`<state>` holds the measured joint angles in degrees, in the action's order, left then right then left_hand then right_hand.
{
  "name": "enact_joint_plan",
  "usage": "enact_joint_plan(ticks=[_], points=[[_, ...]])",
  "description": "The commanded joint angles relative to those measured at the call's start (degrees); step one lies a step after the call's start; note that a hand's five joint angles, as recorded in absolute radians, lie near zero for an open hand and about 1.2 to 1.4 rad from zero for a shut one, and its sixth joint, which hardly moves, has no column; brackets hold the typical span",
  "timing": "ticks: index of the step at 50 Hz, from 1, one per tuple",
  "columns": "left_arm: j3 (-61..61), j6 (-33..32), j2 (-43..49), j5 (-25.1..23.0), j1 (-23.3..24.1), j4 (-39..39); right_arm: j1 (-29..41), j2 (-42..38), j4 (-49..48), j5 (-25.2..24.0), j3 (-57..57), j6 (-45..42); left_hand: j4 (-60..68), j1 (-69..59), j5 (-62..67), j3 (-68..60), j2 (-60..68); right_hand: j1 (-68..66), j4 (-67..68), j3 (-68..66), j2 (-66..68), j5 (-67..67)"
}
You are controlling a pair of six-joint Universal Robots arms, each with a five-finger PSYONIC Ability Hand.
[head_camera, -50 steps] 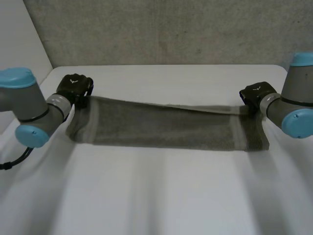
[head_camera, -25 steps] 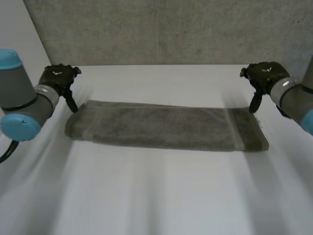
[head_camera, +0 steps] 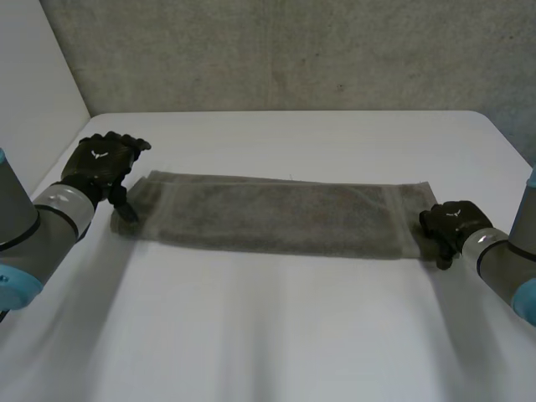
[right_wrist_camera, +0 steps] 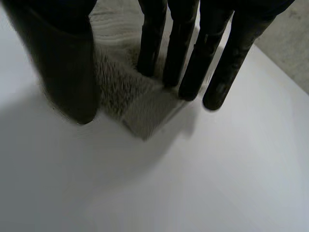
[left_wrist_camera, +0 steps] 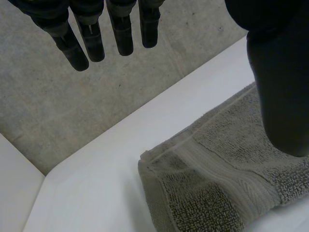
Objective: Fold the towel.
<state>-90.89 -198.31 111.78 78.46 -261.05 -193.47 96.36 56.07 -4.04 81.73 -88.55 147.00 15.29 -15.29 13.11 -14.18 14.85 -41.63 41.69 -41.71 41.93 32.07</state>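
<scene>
The left hand [head_camera: 100, 163] is up by the left end of the towel [head_camera: 276, 216]. In the left wrist view its fingers [left_wrist_camera: 123, 34] are straight and spread. They stick out in the air with nothing in them. The thumb [left_wrist_camera: 277, 87] is far apart from the fingers and hangs over the towel [left_wrist_camera: 207, 179]. I cannot tell if the thumb touches it. The left end of the towel lies just under this hand, near the edge of the white table [left_wrist_camera: 96, 193].

The towel is grey and lies flat on the table [head_camera: 276, 335]. It is a long strip that runs from one hand across to the other. At its left end you can see one layer on top of another.

The right hand [head_camera: 452, 222] is at the right end of the towel, at the corner nearer to the robot. In the right wrist view its fingers [right_wrist_camera: 150, 38] are straight and point down. The thumb [right_wrist_camera: 63, 63] stands apart from them. The corner of the towel [right_wrist_camera: 140, 108] lies on the table [right_wrist_camera: 217, 183] between the thumb and the fingers. Some of the fingertips are down on the cloth. The thumb and fingers are not squeezed together, so the hand is not pinching the corner.
</scene>
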Motion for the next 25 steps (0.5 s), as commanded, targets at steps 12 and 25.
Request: enact_joint_plan(ticks=[12, 25], points=[[-0.78, -0.06, -2.61, 0.03, -0.16, 0.02, -12.66, 8.51, 0.78, 0.19, 1.45, -3.98, -4.58, 4.58, -12.39, 3.46, -4.13, -38.37, 38.31, -38.29, 38.07, 37.93], [-2.36, -0.06, -4.55, 0.03, 0.1, -0.07, -4.99, 9.93, 6.05, 0.8, 19.62, -11.22, -4.74, 4.74, -12.56, 3.63, -4.29, -38.37, 38.31, -38.29, 38.07, 37.93]])
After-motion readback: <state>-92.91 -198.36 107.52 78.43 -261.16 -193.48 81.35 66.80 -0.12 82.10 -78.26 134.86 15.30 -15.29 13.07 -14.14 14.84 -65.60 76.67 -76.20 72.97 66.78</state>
